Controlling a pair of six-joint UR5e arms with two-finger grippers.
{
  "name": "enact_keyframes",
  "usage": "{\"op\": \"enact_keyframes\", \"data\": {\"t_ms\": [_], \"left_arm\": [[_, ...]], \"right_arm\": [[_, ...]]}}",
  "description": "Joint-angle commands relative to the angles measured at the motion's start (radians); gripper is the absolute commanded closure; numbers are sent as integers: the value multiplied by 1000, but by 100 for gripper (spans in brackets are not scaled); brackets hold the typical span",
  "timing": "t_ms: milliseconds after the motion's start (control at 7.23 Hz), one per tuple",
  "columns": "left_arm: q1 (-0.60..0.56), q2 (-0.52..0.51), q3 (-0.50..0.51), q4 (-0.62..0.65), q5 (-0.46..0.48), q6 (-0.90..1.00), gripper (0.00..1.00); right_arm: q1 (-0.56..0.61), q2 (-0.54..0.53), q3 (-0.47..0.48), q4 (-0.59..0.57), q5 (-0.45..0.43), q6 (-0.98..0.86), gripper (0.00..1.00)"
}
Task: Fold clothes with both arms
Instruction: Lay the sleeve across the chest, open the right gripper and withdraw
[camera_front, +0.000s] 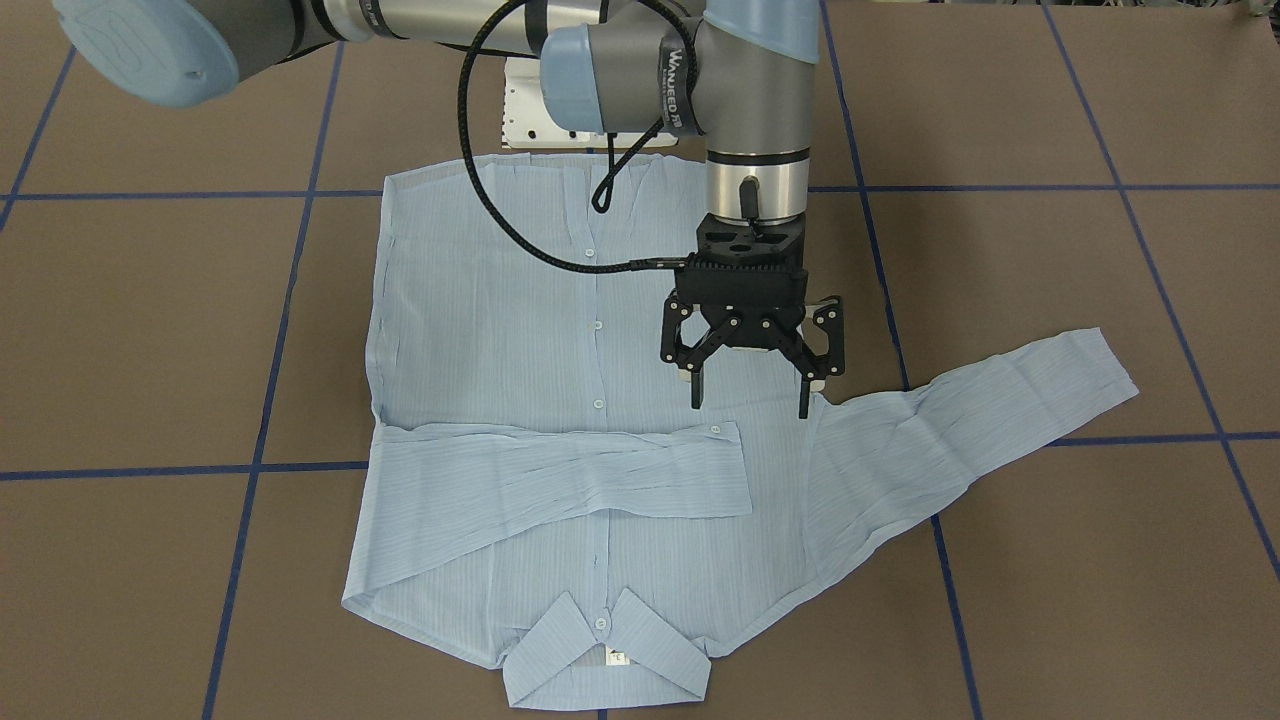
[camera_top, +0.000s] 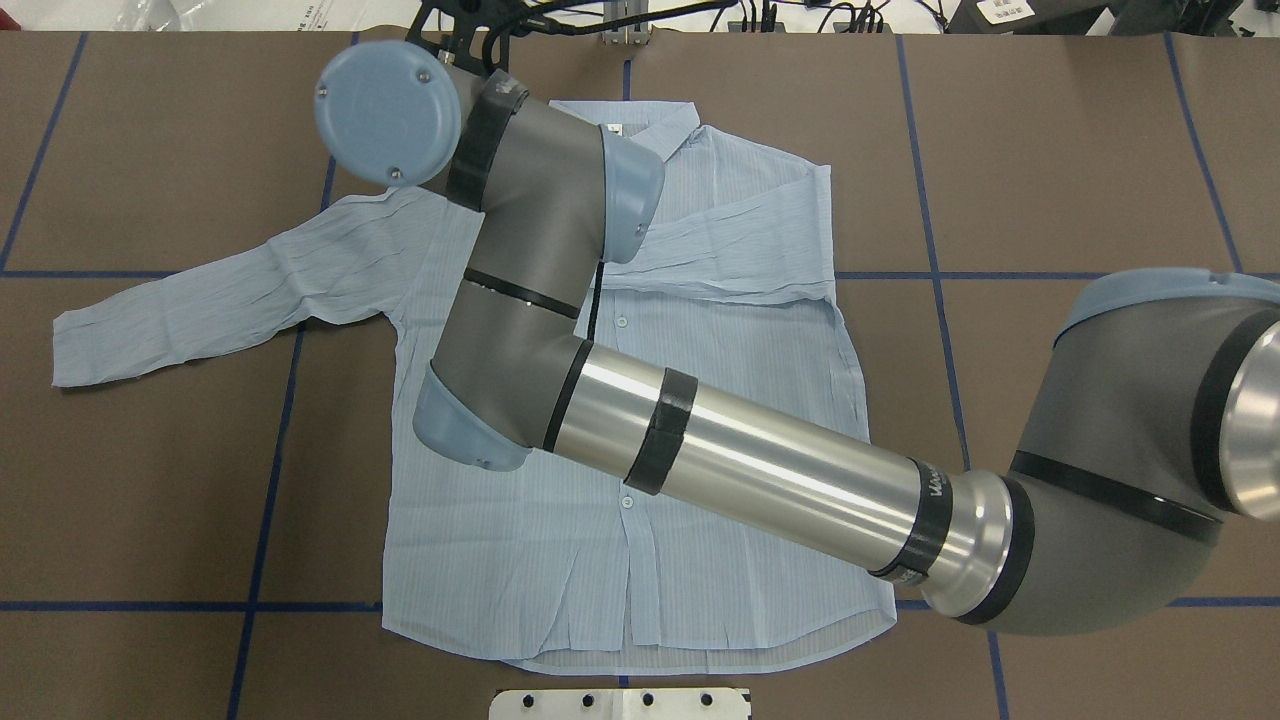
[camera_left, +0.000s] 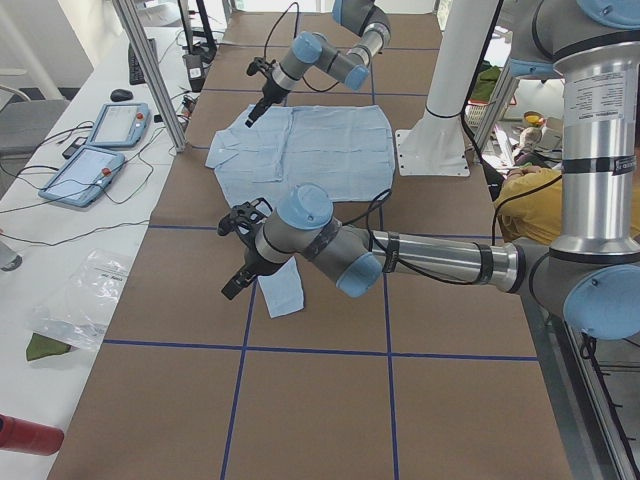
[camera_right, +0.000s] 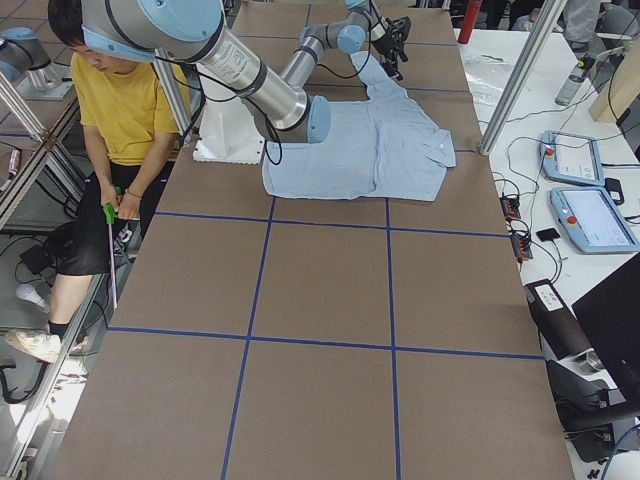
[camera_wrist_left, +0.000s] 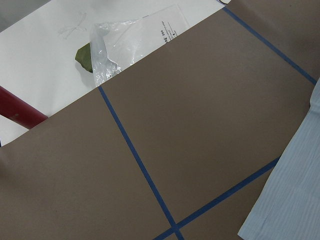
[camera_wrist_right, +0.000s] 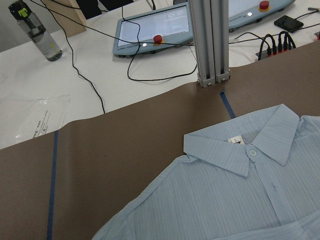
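You are looking at right hand (camera_front: 750, 400) hanging wide open, fingers (camera_front: 697, 390) pointing down. Shirt (camera_front: 500, 330) lying flat on table (camera_front: 150, 330) right under it, buttons (camera_front: 598, 324) facing up. One sleeve (camera_front: 560, 475) lying folded across shirt, just beside hand. Other sleeve (camera_front: 1000, 390) stretching out from beside hand, toward robot's left. Collar (camera_front: 600, 650) sitting past hand, far from robot. Left hand (camera_left: 235, 285) hovering near that sleeve's cuff (camera_left: 283, 292); it is wide open.

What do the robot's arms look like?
The right arm and left arm are silver and grey tubes with light-blue round caps and black bands. The right gripper is black with two fingers, fed by a black cable.
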Motion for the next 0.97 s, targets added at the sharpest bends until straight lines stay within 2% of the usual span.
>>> {"op": "enact_keyframes", "data": {"t_ms": [0,138,415,553,691,830], "left_arm": [[12,1,20,-76,-76,0,0],[15,1,23,-93,-156,2,0],[123,1,31,-121,-170,-38,0],[182,17,38,-159,-157,-129,0],[217,32,113,-304,-134,-220,0],[234,32,247,-518,-108,-318,0]], "right_arm": [[118,-53,33,-53,229,-93,0],[155,-152,124,-54,271,-190,0],[265,-432,391,-50,423,-432,0],[318,-558,517,-44,487,-548,0],[382,-702,606,-21,570,-662,0],[439,-830,645,62,631,-756,0]]}}
